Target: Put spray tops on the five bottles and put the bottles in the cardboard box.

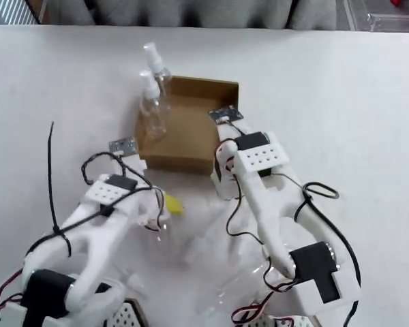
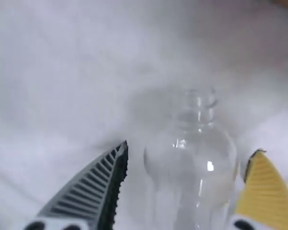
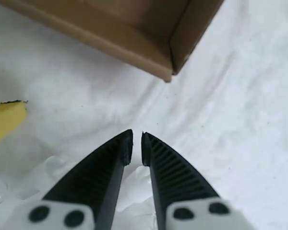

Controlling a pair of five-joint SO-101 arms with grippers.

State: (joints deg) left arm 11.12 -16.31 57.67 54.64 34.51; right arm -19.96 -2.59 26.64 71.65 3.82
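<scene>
A clear bottle (image 2: 192,158) with a bare neck and no spray top stands between the fingers of my left gripper (image 2: 185,158). That gripper is open, its grey finger (image 2: 93,191) and yellow finger (image 2: 264,187) on either side with a gap to the bottle. From above, the left gripper (image 1: 165,210) is just in front of the cardboard box (image 1: 198,139). Two bottles with spray tops (image 1: 153,102) stand in the box's left part. My right gripper (image 3: 137,139) is shut with nothing seen between its tips, low over the white cover near the box corner (image 3: 172,72).
The table has a wrinkled white cover (image 1: 341,102). Faint clear plastic things (image 1: 204,262) lie between the two arm bases. The yellow fingertip (image 3: 5,120) of the left gripper appears in the right wrist view. Open room lies right of the box.
</scene>
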